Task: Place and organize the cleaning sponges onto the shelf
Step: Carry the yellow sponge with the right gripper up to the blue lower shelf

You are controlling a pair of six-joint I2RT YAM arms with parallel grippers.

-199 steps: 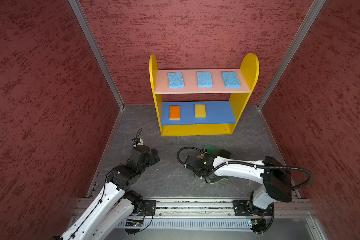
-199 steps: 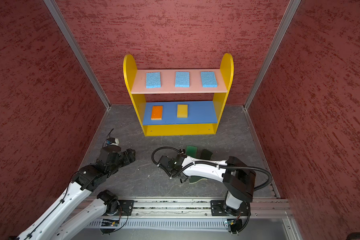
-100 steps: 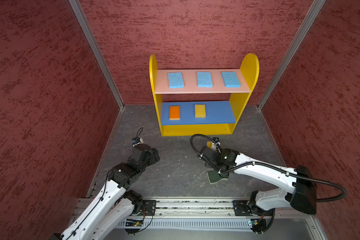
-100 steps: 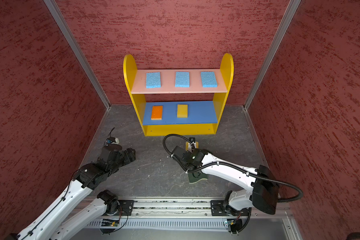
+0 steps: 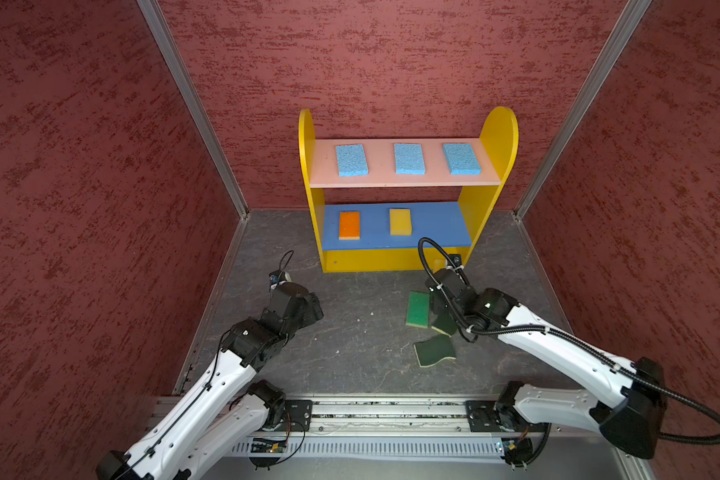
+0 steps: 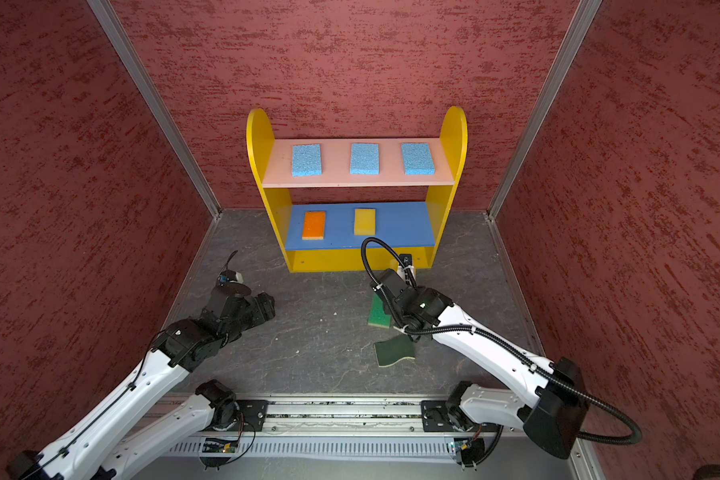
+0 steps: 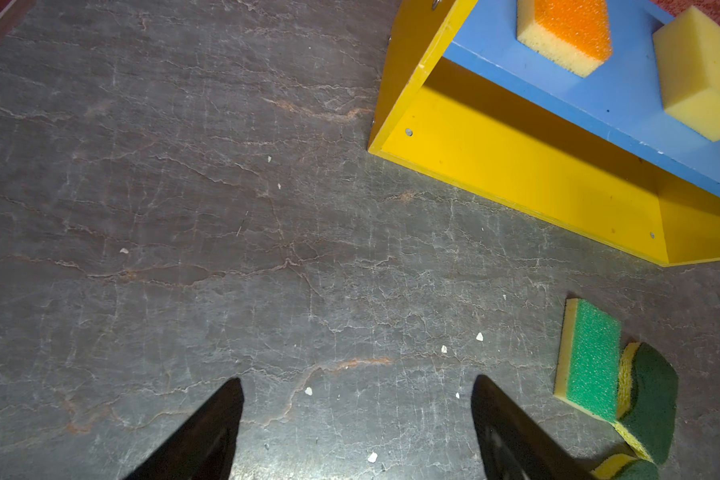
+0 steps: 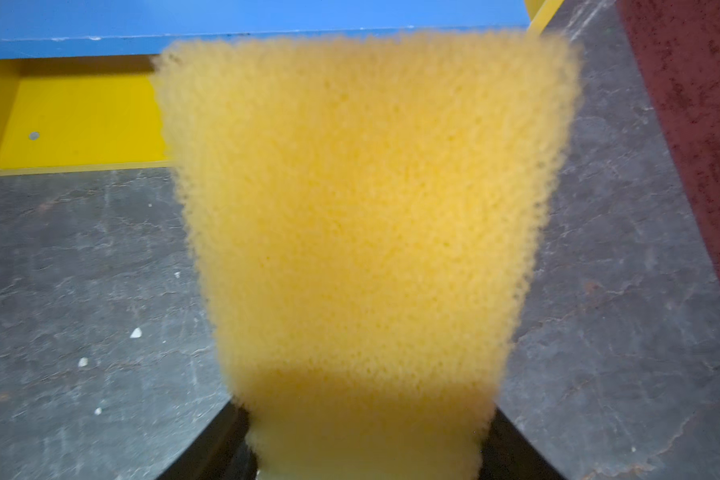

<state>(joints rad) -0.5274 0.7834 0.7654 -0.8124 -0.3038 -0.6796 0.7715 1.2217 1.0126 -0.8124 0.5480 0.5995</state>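
Since a second ago, the right arm has swung away from the middle of the floor and gone up to the front of the shelf point(image 5: 499, 133). It took a yellow sponge point(image 8: 366, 208) along. The left arm has hardly moved.

The right gripper point(image 5: 441, 266) is squeezed tight on the yellow sponge. The sponge sticks out from between the two black fingers point(image 8: 225, 440) and looks a bit blurry in the right wrist view. In both top views it is low down, just in front of the right end of the shelf and close to the yellow bottom part.

The left gripper point(image 7: 356, 380) has its jaws wide apart with nothing between them. It hangs over the bare grey floor point(image 5: 350, 332), well away from the shelf.

Three blue sponges point(image 5: 409, 158) lie in a row on the pink board point(image 5: 375, 178) at the top. On the blue board point(image 5: 437, 224) lie an orange-topped sponge point(image 5: 349, 225) and, beside it, another yellow sponge point(image 5: 400, 221). They do not touch.

Three sponges are on the floor near the right arm. A bright green sponge point(image 5: 417, 308) lies flat. A dark green wavy sponge point(image 7: 649, 399) touches its side, and the right arm partly hides it in both top views. One more dark green sponge point(image 5: 435, 350) lies a little nearer the rail.
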